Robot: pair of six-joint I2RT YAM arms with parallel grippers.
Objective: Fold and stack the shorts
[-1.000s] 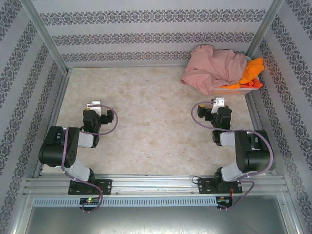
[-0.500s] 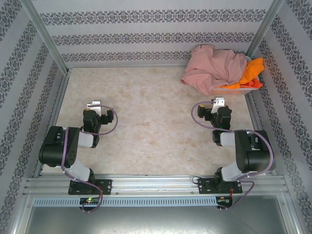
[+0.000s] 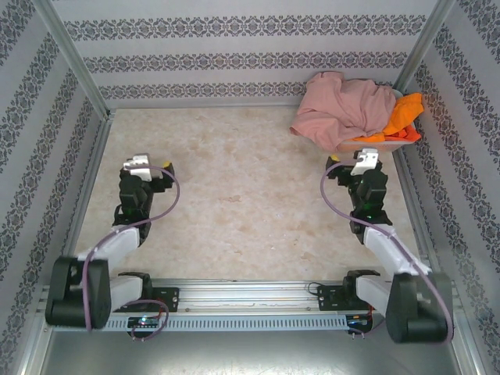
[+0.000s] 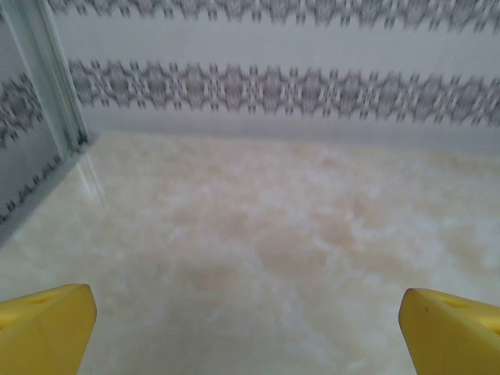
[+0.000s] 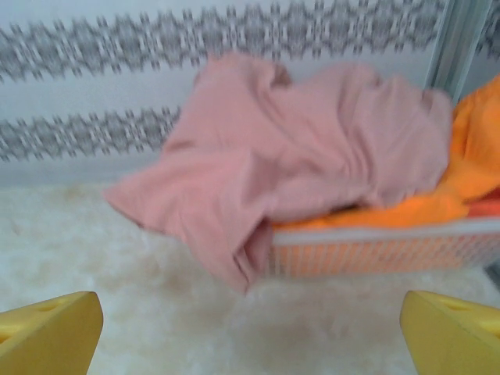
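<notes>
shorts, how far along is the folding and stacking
Nothing done: the pink shorts and orange shorts lie crumpled in the basket, none folded on the table. Nothing in hand: left gripper and right gripper are open and empty. To do: take out, fold and stack each pair.

A robotics lab booth: wallpaper-patterned panels (image 3: 234, 47) on aluminium posts (image 3: 70, 58) wall in the marble-look surface (image 3: 242, 203), and the left arm (image 3: 117, 241) and right arm (image 3: 391, 250) are bolted to a rail (image 3: 250, 295) at that surface's near edge.
</notes>
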